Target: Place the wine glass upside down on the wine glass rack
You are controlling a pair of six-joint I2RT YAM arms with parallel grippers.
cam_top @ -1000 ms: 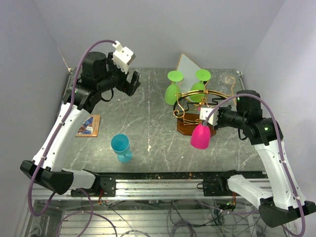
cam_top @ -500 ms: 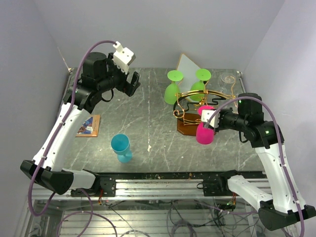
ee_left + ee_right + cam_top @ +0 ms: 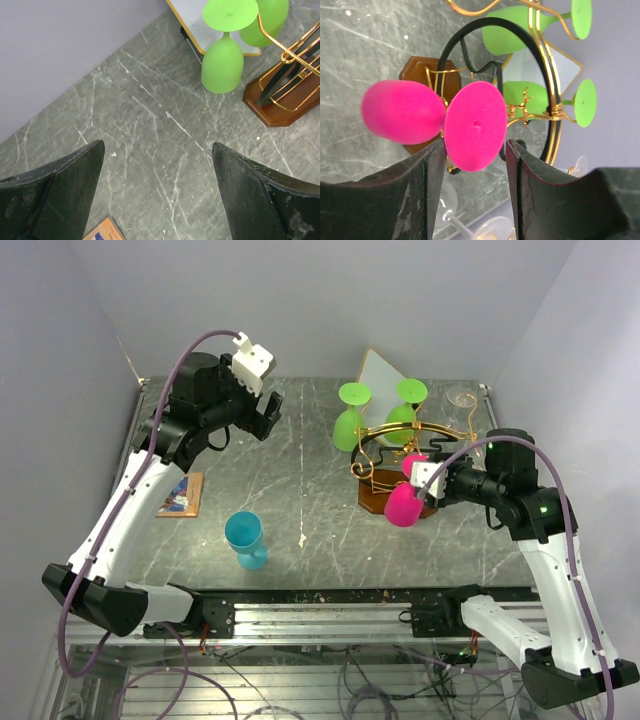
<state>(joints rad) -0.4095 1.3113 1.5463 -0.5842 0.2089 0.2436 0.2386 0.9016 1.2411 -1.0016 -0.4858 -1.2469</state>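
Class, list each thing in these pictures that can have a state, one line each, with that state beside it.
pink wine glass: tilted bowl-down at the wine glass rack.
green glasses: upside down on the rack.
teal glass: standing alone, untouched.
left gripper: open, empty.
right gripper: jaws either side of the pink glass's foot; grip unclear.
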